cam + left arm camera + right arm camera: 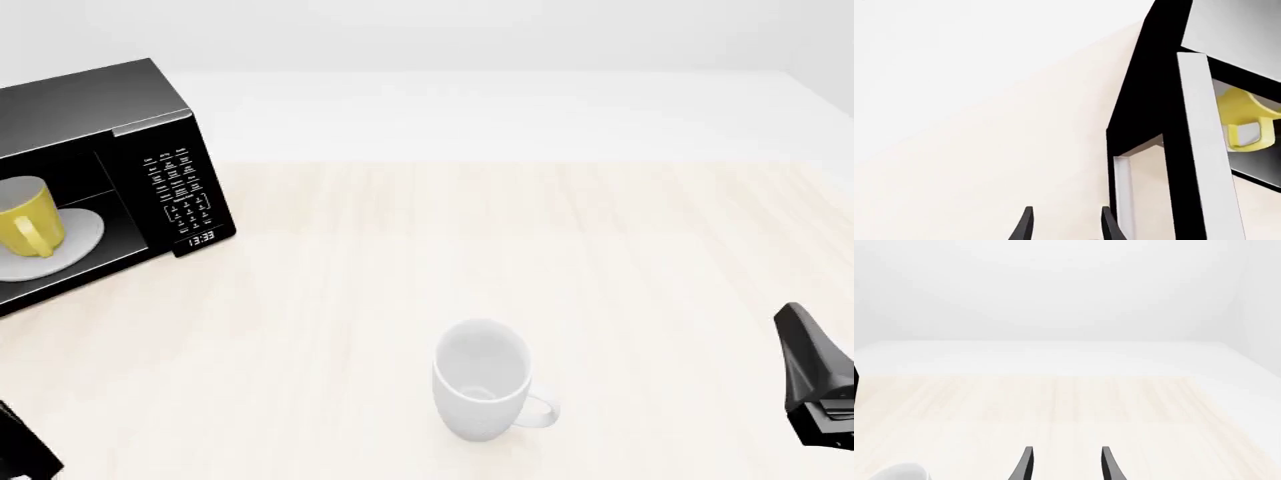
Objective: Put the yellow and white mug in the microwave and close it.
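Left wrist view: the left pincer (1064, 227) shows parted fingertips with nothing between them, just beside the microwave (1147, 125) door's (1204, 150) edge. The yellow and white mug (1247, 120) sits inside at right of frame.

Front view: the mug rests on the turntable plate (74, 235) at the left edge; a white mug (483, 380) stands at lower centre of the desk (534, 250). Closing probably wants a steady push on the door's outer face, swept along its arc.

Right wrist view: the right pincer (1064, 467) is open, empty, over bare desk.

Both arms (817, 385) matte black, angular housings. Fingers (1023, 466) thin, black, blade-like, tapering to points. No markings visible.
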